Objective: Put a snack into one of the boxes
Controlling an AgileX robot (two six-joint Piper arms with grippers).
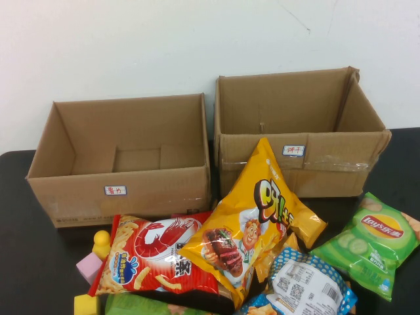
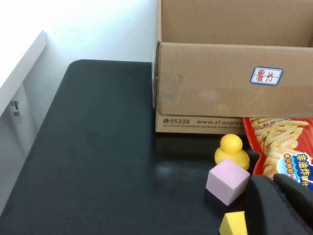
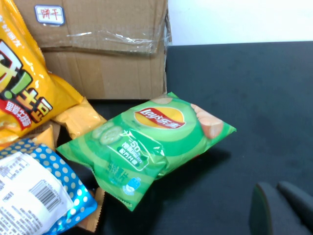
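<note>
At the lower left of the high view we see a yellow toy duck (image 1: 102,241) on the black table (image 1: 26,262). A pink foam cube (image 1: 89,266) lies just below the duck, and a yellow block (image 1: 84,305) sits at the bottom edge. A white wall (image 1: 131,46) fills the top.

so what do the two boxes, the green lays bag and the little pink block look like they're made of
Both boxes, left box and right box, look like matte brown corrugated cardboard, with raw flap edges and clear tape. The green Lay's bag looks like glossy plastic film: crinkled, with highlights. The pink block is matte, possibly foam or painted wood. The left gripper and right gripper sit well above the table.
</note>
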